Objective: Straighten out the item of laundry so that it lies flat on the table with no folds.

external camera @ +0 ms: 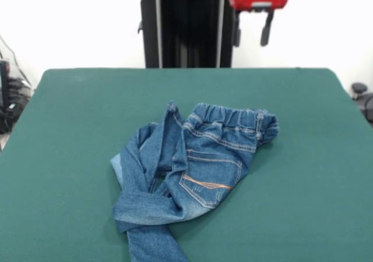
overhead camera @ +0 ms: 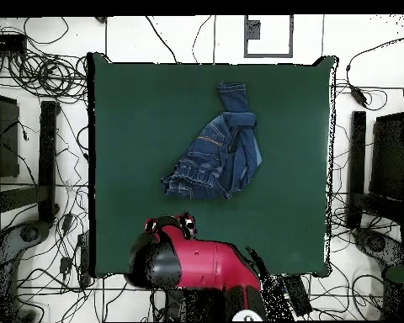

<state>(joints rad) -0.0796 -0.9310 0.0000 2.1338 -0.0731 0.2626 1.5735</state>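
Observation:
The small blue denim jeans lie crumpled near the middle of the dark green table. The gathered waistband faces the robot, and an orange-stitched back pocket faces up. The legs are twisted and folded over each other, and one leg runs toward the near table edge. In the overhead view the jeans lie on the table a little above centre. My gripper hangs drawn back over the far table edge, open and empty, well clear of the jeans. It also shows in the overhead view under the red arm.
The black pedestal stands behind the table's far edge. Cables lie on the floor around the table. Dark stands flank both sides.

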